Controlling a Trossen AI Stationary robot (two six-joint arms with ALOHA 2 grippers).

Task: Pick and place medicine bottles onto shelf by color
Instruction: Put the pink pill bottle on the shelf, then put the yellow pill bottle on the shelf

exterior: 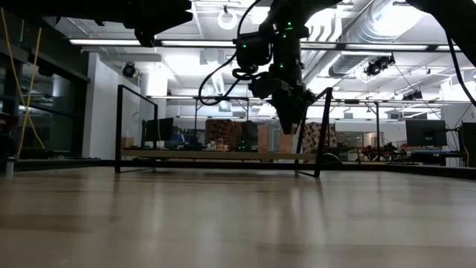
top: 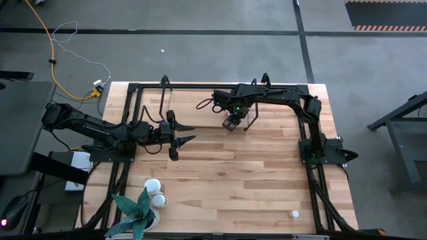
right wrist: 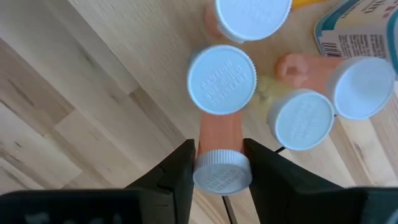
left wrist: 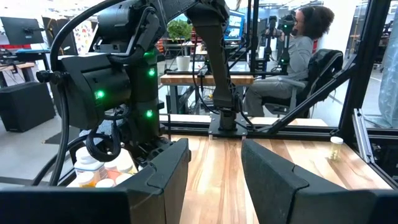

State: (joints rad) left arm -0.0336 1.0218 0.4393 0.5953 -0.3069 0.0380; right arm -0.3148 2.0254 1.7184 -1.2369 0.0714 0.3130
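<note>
Right gripper [right wrist: 221, 163] above the shelf [top: 200, 110], fingers closed on an orange bottle with a ribbed white cap [right wrist: 222, 170]; just beyond, a cluster of white-capped bottles [right wrist: 222, 79] already standing on the board. Likely risk: a tilted or early release toppling the held bottle into its nearest neighbour, the gap being narrow. Left gripper [top: 181, 135] idle over the table, fingers apart, holding nothing

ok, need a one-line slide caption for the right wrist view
Right gripper jaws closed on a white-capped orange bottle, just above four other white-capped bottles standing on the shelf board.
</note>
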